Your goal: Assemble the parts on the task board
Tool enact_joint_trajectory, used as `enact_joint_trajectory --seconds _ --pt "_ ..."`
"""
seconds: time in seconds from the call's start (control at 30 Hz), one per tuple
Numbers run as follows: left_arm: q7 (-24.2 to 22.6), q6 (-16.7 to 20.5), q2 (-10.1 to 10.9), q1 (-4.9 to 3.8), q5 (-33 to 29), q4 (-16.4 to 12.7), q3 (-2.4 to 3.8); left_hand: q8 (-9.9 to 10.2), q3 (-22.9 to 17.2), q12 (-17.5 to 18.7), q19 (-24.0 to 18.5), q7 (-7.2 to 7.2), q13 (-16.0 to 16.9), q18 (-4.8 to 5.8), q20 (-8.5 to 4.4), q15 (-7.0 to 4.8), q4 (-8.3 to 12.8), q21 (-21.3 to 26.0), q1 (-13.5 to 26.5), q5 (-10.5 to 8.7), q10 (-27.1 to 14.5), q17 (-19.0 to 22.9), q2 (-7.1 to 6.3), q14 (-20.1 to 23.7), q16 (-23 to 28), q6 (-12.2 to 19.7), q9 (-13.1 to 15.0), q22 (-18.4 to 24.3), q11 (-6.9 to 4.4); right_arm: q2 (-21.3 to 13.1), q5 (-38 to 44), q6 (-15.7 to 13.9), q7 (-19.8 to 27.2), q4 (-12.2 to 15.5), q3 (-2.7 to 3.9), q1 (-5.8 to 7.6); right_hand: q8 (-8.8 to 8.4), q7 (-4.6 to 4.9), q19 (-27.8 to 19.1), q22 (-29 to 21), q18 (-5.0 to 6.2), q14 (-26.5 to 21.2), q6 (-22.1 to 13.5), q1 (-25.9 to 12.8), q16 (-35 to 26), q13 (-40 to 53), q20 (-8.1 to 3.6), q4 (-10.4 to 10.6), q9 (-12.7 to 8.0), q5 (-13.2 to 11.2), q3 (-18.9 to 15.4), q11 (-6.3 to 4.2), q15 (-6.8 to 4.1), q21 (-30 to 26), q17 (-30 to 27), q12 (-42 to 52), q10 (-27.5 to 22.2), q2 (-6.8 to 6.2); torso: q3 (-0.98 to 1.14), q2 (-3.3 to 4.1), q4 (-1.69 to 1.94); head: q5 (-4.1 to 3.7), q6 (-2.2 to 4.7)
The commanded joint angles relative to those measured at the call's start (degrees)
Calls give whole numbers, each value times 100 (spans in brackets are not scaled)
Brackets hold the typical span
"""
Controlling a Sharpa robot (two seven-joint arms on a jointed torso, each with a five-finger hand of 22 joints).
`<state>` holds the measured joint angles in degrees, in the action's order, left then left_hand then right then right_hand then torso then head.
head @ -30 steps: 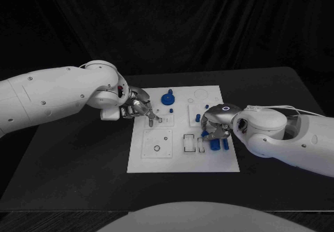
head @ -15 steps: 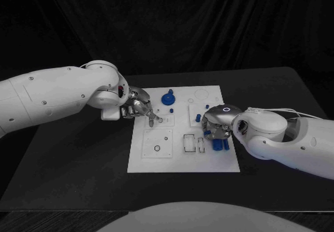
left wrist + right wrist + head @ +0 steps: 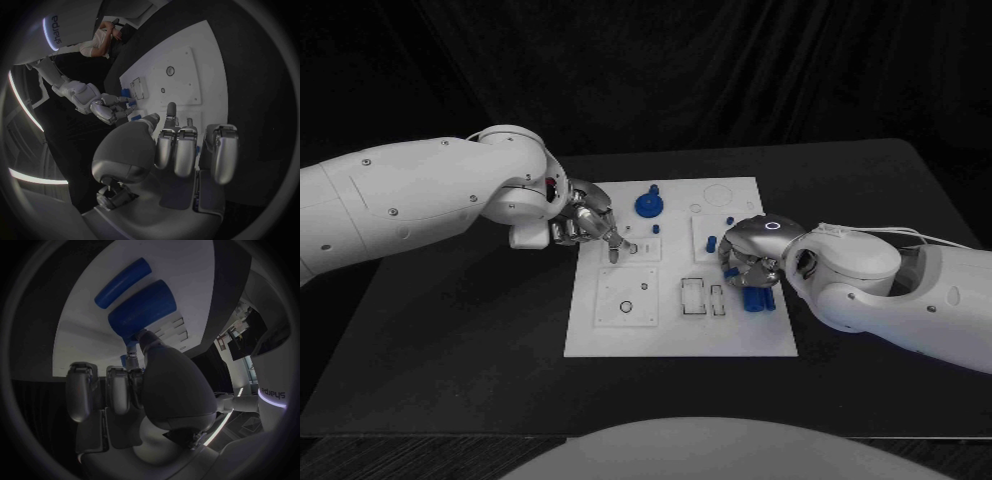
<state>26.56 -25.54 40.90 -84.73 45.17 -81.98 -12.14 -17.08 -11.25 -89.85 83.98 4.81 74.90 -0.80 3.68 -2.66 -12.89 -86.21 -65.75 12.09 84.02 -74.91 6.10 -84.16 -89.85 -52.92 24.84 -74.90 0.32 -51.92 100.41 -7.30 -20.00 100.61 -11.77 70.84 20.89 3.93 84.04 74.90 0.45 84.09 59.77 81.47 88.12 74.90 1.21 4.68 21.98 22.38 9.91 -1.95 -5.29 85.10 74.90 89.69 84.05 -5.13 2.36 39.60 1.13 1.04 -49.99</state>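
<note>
Right hand low over the task board, two blue parts just ahead.

From my station, I see the right hand [image 3: 134, 385] with fingers curled down over the white task board [image 3: 81, 330]; a thick blue cylinder [image 3: 142, 310] lies beside a thinner blue cylinder [image 3: 122, 283], the thumb tip holding a small blue part against a finger.

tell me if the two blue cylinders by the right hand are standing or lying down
Lying down. Both blue cylinders rest on their sides, side by side on the board, at the right hand fingertips.
</note>
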Motion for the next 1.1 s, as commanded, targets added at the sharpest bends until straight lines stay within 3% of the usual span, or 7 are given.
enact_joint_trajectory --seconds 0.03,0.27,0.67,0.9,1.1 --pt "-80 -64 -14 13 -41 -2 5 31 -31 -15 210 37 1510 -61 47 42 -15 29 -1 27 598 -1509 73 -584 -15 2 -8 -1135 50 -13 27 -335 121 44 1 -11 -41 -220 336 1329 92 479 263 30 -34 1484 -37 2 224 -45 57 -42 -41 -25 992 21 583 15 -1 -2 0 4 -1" --pt "-114 -38 -9 15 -41 -6 5 42 -38 -15 206 35 1510 -63 49 44 -5 33 -15 42 598 -1509 68 -584 -15 3 -15 -1132 50 4 -90 -623 260 146 2 108 -59 -217 336 1329 92 483 314 49 -26 1495 -43 -29 240 -73 149 -42 -44 -26 1010 25 589 17 0 0 1 52 -1" --pt "-179 8 25 15 -41 -12 5 70 -45 -15 201 37 1510 -64 53 46 46 40 -64 52 598 -1509 23 -584 -15 3 -34 -1130 53 361 -122 -855 423 153 4 620 -80 -210 354 1341 83 489 340 38 -15 1510 -44 -46 251 -28 203 -36 -42 8 1035 31 595 -12 0 -1 3 79 -1" --pt "-245 99 81 15 -41 -59 5 109 -72 -15 215 45 1510 -59 57 50 111 28 -134 90 598 -1509 -4 -584 -15 16 -58 -1145 57 916 -264 -914 583 -300 4 722 -106 -204 361 1346 79 489 357 18 -16 1510 -43 -60 262 32 258 -32 -39 20 1035 31 595 -39 -7 0 5 104 -1" --pt "-194 82 117 15 -41 -55 5 133 -72 -15 199 55 1510 -65 58 52 110 45 -132 95 598 -1509 -9 -584 -15 35 -72 -1131 64 1471 -352 -856 693 -914 4 662 -113 -201 358 1344 81 491 357 14 -12 1510 -43 -63 264 43 272 -30 -38 15 1044 31 595 -42 -9 0 11 102 -1"
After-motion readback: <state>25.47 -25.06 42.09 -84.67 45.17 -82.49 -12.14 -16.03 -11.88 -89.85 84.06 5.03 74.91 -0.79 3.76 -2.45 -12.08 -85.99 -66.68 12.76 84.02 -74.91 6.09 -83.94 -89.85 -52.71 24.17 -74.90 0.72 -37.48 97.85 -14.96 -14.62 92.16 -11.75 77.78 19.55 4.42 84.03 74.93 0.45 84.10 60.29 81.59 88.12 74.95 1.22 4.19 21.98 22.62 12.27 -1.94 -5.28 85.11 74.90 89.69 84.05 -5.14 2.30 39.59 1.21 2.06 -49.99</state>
